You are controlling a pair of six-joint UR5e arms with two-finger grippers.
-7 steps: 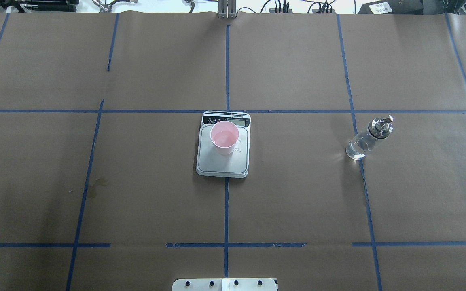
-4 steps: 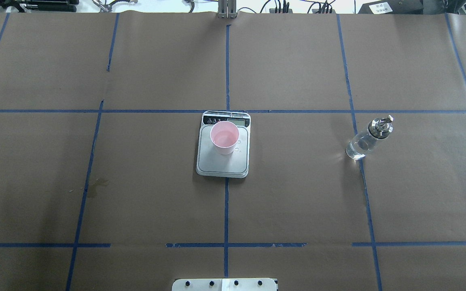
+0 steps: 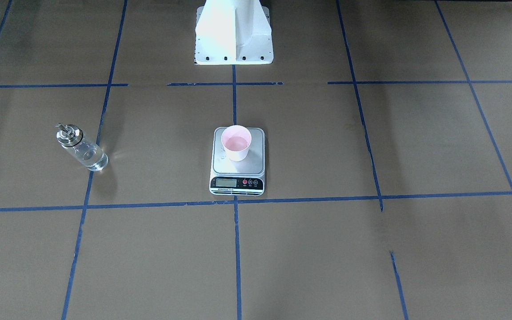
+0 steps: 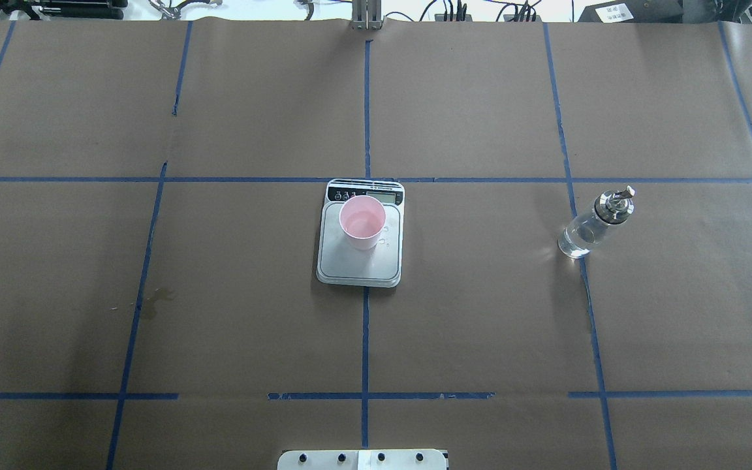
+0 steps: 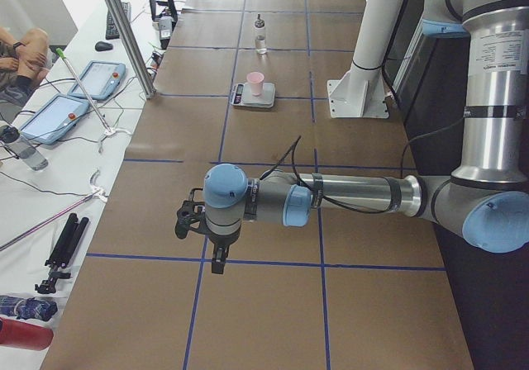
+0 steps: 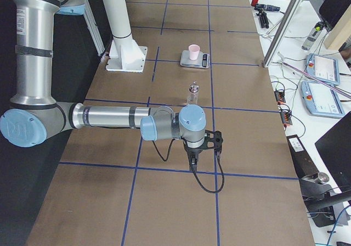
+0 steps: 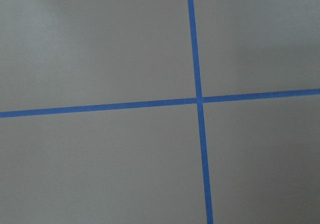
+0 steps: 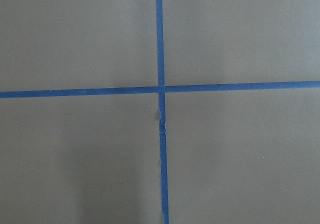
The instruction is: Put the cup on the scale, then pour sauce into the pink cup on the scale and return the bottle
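Cup (image 4: 362,222) sits upright on the scale (image 4: 359,264), bottle (image 4: 595,223) stands well apart on the table (image 4: 480,313) — left tool (image 5: 216,263) and right tool (image 6: 193,161) hover far off, you can't tell spread or pressed.

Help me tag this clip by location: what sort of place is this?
Probably a robotics lab: a table covered in brown paper gridded with blue tape, an industrial robot arm over it, and control pendants on the side bench.
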